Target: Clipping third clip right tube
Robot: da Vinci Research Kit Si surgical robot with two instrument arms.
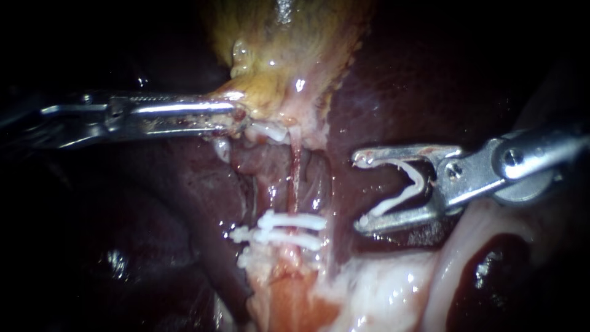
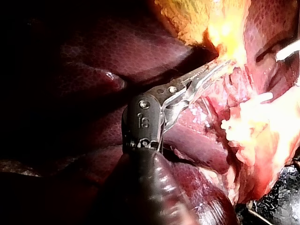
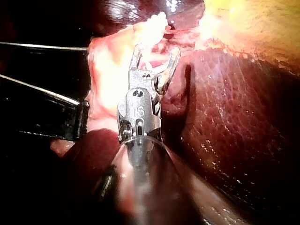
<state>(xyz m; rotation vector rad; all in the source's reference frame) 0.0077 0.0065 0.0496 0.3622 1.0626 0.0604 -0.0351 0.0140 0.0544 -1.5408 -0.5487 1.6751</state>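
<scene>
My left instrument (image 1: 236, 117) comes in flat from the left. Its claw is closed on the lower edge of the yellowish gallbladder (image 1: 289, 43), gripping the tissue where it narrows towards the pale strands below. In the left wrist view the same claw (image 2: 222, 65) bites into that yellow edge with the dark liver under its shaft. My right instrument (image 1: 358, 192) enters from the right. Its claw stands wide and holds an open clip (image 1: 396, 198), white, with one leg lying along each half and the hinge deep in the throat. The mouth of the claw faces the tube (image 1: 295, 178), a thin pinkish strand that runs down from the gallbladder. The claw lies beside the tube and apart from it, over the dark liver (image 1: 399, 80). Farther down the tube two white clips sit across it, one just under the other: the upper clip (image 1: 295, 220) and the lower clip (image 1: 279, 238), both closed. My right claw is level with the bare stretch of tube between the gallbladder and the upper clip. I cannot tell from the endoscope view whether this strand is the right tube. In the right wrist view the claw (image 3: 157, 49) is spread before pale tissue.
</scene>
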